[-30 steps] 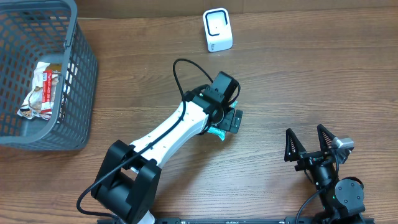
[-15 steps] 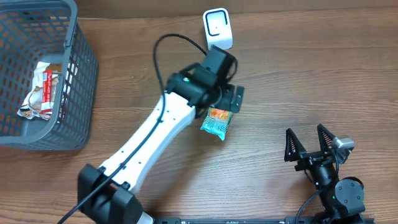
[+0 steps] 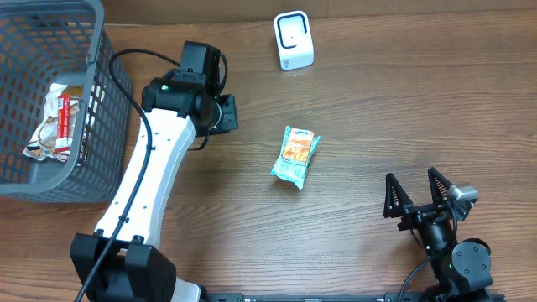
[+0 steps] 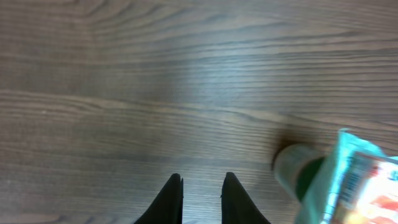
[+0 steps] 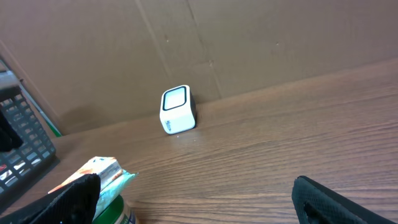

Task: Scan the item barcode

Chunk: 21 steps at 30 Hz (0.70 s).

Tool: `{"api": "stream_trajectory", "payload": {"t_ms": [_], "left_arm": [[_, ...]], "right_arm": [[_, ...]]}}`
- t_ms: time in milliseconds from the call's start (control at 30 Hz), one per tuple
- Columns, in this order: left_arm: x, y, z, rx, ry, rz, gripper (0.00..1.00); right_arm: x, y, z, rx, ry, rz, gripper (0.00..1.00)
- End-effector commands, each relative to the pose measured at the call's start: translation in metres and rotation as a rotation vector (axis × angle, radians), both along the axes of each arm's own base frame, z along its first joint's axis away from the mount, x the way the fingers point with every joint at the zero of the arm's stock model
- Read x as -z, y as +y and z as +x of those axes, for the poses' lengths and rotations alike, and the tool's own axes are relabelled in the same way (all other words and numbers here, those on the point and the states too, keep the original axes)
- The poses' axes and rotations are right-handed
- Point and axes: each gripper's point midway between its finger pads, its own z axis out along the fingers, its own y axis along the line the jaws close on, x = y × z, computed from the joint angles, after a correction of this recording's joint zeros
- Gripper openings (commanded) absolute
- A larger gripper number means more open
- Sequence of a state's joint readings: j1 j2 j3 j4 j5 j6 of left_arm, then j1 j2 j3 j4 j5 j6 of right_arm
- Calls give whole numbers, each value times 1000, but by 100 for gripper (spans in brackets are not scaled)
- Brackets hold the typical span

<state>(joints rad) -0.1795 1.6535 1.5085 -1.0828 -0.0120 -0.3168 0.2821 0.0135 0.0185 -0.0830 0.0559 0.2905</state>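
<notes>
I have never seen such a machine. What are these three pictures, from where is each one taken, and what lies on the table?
Two robot arms work at a wooden table. One picture looks down from above; the other two come from a camera on each wrist. The left gripper is nearly closed and holds nothing; the right gripper is open and empty. On the table lie a snack packet, a white scanner and a grey basket with a wrapper inside.

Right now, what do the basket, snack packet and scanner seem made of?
Basket: grey moulded plastic, matte, open grid walls. Snack packet: probably thin glossy plastic film, crinkled with crimped ends. Scanner: white hard plastic shell, smooth, rounded corners.
</notes>
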Motion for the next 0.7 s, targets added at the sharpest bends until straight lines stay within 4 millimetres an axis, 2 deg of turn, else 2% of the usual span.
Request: {"api": "stream_trajectory", "payload": {"t_ms": [0,133,267,433,667], "left_arm": [[43,-3,-14,15,115,-13,4],[85,-20,-23,43,186,-103,4],[114,-45,-34,75,254,-242,4],[134,-67,-47,97,345,-361,4],[156,-81,-56,123,412,-370,4]], "right_arm": [[1,-1,0,4,-6,-2,100],[1,-1,0,4,-6,-2,100],[1,-1,0,4,-6,-2,100],[1,-1,0,4,-6,-2,100],[1,-1,0,4,-6,-2,100]]}}
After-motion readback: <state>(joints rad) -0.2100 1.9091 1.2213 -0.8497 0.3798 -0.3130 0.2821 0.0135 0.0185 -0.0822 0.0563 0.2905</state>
